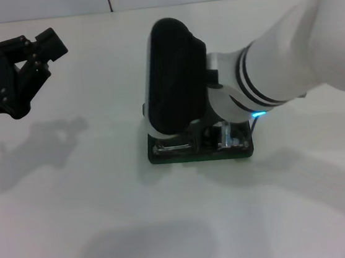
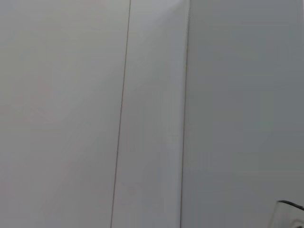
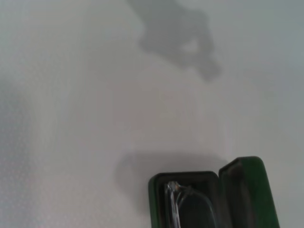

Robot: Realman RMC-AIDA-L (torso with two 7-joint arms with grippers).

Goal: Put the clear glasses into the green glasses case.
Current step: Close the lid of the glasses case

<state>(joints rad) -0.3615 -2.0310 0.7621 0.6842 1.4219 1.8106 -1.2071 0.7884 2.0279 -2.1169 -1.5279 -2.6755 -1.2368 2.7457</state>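
The clear glasses already lie inside the green glasses case, which sits open on the white table. The right gripper is down at the case; I cannot tell how its jaws stand. It looks like the putting-in step is ending. Next, lift away gently. The left gripper waits far off, jaws nearly shut.

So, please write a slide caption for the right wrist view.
Clear glasses lying inside the open green glasses case on a white table.

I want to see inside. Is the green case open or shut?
Open: the green case has its lid up, with the clear glasses lying inside.
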